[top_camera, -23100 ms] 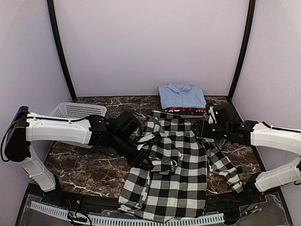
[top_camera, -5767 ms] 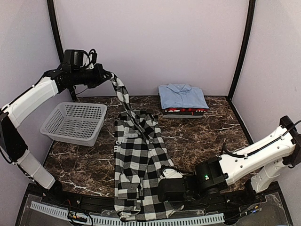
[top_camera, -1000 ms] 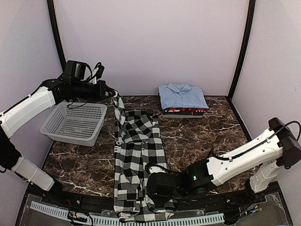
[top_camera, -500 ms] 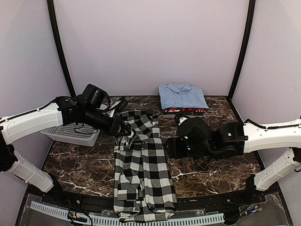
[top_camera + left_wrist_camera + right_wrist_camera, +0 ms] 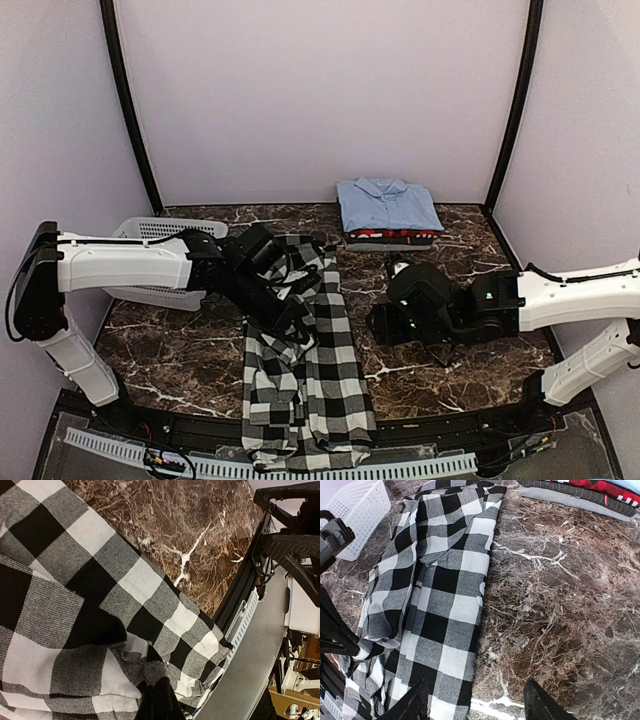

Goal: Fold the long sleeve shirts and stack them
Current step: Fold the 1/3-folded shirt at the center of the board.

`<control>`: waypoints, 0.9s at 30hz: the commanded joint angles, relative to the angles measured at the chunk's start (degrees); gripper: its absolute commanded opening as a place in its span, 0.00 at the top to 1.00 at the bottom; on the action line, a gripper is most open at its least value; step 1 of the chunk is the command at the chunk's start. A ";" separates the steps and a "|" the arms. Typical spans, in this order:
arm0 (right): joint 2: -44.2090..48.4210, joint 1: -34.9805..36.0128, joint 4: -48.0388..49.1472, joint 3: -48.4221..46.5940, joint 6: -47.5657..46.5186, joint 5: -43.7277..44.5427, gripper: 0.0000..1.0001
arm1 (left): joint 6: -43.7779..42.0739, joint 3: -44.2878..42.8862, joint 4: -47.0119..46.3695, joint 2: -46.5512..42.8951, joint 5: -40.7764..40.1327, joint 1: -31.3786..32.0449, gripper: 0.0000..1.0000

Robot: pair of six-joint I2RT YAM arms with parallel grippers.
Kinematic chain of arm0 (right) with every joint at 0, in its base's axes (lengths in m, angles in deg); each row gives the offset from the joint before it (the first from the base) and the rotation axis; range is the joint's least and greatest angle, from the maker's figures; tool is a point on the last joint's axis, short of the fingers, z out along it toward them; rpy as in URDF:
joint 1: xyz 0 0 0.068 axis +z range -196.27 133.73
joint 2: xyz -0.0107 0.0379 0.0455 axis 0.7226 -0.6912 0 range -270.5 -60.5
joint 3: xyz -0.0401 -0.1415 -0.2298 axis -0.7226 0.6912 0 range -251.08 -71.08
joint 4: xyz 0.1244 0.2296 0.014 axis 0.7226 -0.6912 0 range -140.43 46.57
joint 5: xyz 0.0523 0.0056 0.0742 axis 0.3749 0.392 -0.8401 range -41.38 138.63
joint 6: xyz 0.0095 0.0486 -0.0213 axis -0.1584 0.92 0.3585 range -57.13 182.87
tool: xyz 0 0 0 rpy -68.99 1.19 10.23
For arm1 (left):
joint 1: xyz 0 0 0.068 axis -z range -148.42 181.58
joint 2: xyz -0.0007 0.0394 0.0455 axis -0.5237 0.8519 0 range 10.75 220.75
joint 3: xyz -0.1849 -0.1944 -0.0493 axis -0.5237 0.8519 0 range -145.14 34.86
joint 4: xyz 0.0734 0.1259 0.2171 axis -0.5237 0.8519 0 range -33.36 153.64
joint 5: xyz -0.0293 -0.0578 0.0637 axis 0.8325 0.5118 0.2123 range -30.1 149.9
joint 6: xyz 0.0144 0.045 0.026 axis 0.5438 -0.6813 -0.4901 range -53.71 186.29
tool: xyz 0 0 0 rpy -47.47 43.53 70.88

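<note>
The black-and-white check shirt (image 5: 305, 380) lies as a long narrow strip from near the back of the table to the front edge. My left gripper (image 5: 291, 322) sits low over its middle, shut on a bunched fold of check cloth (image 5: 154, 672); the left gripper (image 5: 159, 696) shows only as dark tips under that cloth. My right gripper (image 5: 385, 325) stands open just right of the shirt, its fingers (image 5: 412, 704) spread over the shirt's right edge (image 5: 482, 587) and bare marble; the right gripper (image 5: 476, 707) holds nothing. At the back the light blue shirt (image 5: 388, 205) lies folded on the red one (image 5: 385, 234).
A grey perforated basket (image 5: 150, 232) stands at the back left, partly behind my left arm, and shows in the right wrist view as a white basket (image 5: 357, 500). The table's front rail (image 5: 270, 465) runs under the shirt's hem. Dark marble (image 5: 450, 380) lies right of the shirt.
My left gripper came down from the back left onto the shirt's middle, carrying the sleeve with it. My right arm left the front hem, moved to the shirt's right side and its jaws widened.
</note>
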 commanded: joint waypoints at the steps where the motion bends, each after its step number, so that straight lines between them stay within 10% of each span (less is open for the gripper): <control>1: 1.53 -0.32 2.81 1.64 0.75 -0.78 0.38 | 1.20 -3.47 -0.33 2.83 0.33 2.80 1.00; 27: 3.26 -0.33 4.85 6.17 2.61 -2.25 0.38 | 2.90 -6.80 0.30 11.56 1.26 12.28 0.96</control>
